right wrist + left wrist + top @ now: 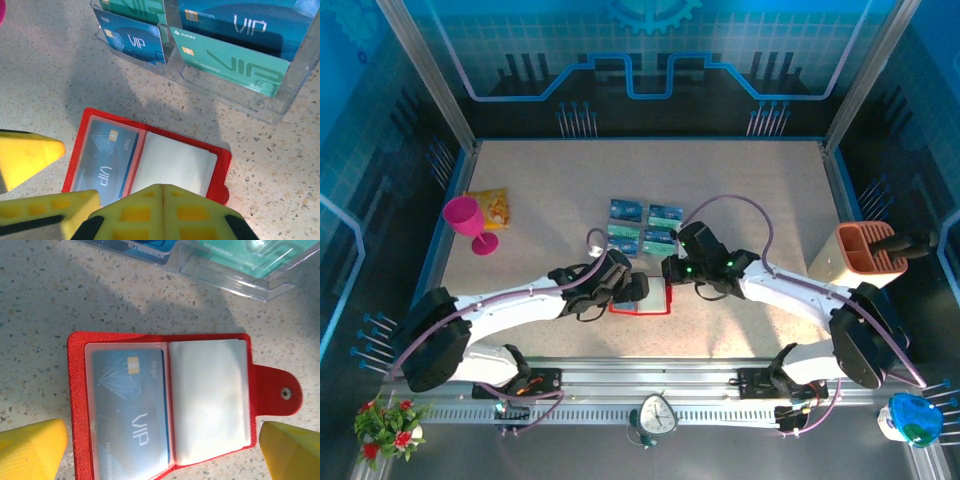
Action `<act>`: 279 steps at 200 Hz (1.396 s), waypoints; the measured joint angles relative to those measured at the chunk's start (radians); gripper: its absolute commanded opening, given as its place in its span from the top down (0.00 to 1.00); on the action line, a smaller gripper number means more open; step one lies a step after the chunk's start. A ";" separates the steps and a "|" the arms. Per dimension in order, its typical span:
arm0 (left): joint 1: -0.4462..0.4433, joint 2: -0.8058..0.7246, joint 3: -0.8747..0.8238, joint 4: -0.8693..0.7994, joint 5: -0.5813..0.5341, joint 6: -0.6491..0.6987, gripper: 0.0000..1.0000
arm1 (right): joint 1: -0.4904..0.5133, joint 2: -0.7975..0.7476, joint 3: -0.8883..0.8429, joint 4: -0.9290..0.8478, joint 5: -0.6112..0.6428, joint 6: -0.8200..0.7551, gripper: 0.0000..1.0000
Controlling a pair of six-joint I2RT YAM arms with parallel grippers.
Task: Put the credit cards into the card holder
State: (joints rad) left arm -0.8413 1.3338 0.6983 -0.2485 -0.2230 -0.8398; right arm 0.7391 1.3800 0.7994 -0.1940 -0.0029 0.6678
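Note:
The red card holder [642, 303] lies open and flat on the table between both grippers. A blue credit card [127, 405] sits inside its left clear sleeve [102, 157]; the right sleeves [210, 400] look white and blank. More credit cards, blue [132, 37] and teal-green [230, 60], stand in a clear plastic tray [645, 225] just beyond it. My left gripper [162, 455] is open, its yellow fingertips [30, 450] astride the holder's near edge with nothing between them. My right gripper [163, 200] is shut and empty, its tips over the holder's white sleeves.
A pink goblet [468, 222] and a yellow-orange packet [490, 205] stand at the far left. An orange-brown slotted organizer [865, 255] is at the right edge. A small clock [657, 415] sits on the rail between the arm bases.

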 measured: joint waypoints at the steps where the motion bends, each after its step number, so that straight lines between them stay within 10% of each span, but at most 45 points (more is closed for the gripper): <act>1: 0.000 -0.001 0.000 0.000 0.000 0.000 0.01 | 0.000 0.002 0.000 0.002 -0.001 0.002 0.95; 279: -0.026 0.142 -0.034 0.105 -0.005 -0.018 0.01 | -0.016 0.302 -0.006 0.179 -0.119 0.012 1.00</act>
State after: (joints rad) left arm -0.8673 1.4754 0.6643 -0.1436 -0.2276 -0.8581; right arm 0.7235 1.6817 0.7937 -0.0151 -0.1215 0.6796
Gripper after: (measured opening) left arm 0.992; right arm 0.063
